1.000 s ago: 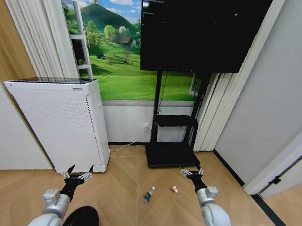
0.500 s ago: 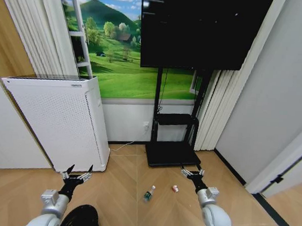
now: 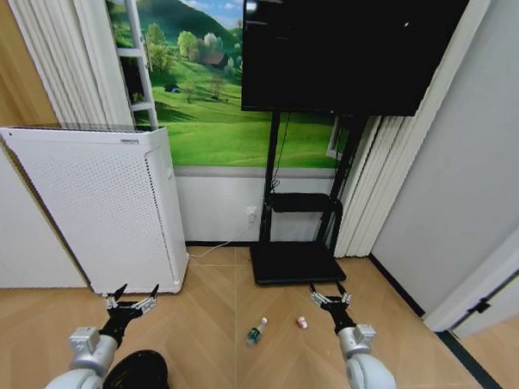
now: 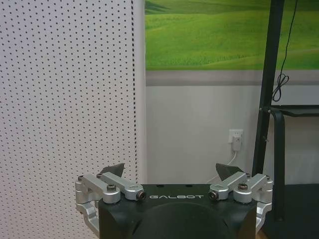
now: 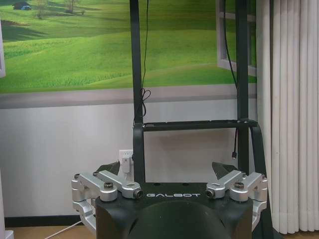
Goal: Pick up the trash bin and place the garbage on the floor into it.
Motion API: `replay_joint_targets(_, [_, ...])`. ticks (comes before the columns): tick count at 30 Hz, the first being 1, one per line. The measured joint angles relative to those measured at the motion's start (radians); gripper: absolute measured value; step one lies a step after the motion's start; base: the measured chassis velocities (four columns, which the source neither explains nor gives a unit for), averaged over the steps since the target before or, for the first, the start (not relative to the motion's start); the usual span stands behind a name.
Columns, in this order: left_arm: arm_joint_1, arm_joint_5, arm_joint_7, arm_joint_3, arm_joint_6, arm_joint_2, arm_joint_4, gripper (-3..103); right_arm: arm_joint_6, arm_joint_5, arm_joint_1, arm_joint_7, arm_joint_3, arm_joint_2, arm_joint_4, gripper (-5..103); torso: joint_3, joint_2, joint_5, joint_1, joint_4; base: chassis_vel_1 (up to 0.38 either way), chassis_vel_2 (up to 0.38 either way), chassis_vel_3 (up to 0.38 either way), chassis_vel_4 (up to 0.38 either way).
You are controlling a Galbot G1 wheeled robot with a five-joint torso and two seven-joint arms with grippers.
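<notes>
Left gripper [image 3: 132,305] spread, empty, held low — trash bin [image 3: 140,374] just below and behind it, beside the wrist. Right gripper [image 3: 327,296] also spread, empty; bottle [image 3: 254,333] and small red-and-white piece [image 3: 302,322] on floor [image 3: 210,347] between both grippers. Best to draw left back and tilt it down to the bin rim, avoiding the white appliance [image 3: 95,205].

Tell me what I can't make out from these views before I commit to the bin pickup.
- Trash bin, head view: cut off by the bottom edge, with the left arm across its side; its contents cannot be seen.
- Red-and-white item, head view: too small to identify; only one is distinguishable.
- Bottle, head view: label too small to read.
- Left end effector and right end effector, wrist views: both open, facing the wall, above the floor.
</notes>
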Motion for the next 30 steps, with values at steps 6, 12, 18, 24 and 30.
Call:
replay_joint_targets(6, [0.0,0.0,0.002,-0.003,-0.003,0.0,0.011,100,-0.001,-0.006,0.002,-0.001,-0.004,0.002,-0.009,100,-0.019,-0.031,0.0,-0.012,0.0,0.0,0.0,0.0,0.0])
replay_joint_targets(12, [-0.001,-0.003,0.005,-0.006,-0.004,0.002,0.014,100,-0.002,-0.007,0.004,-0.001,-0.005,0.002,-0.009,100,-0.029,-0.048,0.0,-0.018,0.0001,0.0,0.0,0.0,0.0])
replay_joint_targets(18, [-0.005,-0.009,0.005,-0.007,-0.004,0.007,0.015,100,-0.003,-0.008,0.004,-0.001,-0.005,0.005,-0.011,100,-0.048,-0.079,0.0,-0.031,0.0,0.0,0.0,0.0,0.0])
replay_joint_targets(24, [-0.004,-0.009,0.007,-0.006,-0.004,0.009,0.015,100,-0.003,-0.009,0.002,-0.001,-0.005,0.009,-0.012,100,-0.06,-0.098,0.0,-0.038,0.0,0.0,0.0,0.0,0.0])
replay_joint_targets(30, [-0.002,-0.011,0.008,-0.008,-0.003,0.015,0.013,100,-0.003,-0.01,0.0,-0.002,-0.007,0.012,-0.012,100,-0.078,-0.127,0.0,-0.049,0.0,0.0,0.0,0.0,0.0])
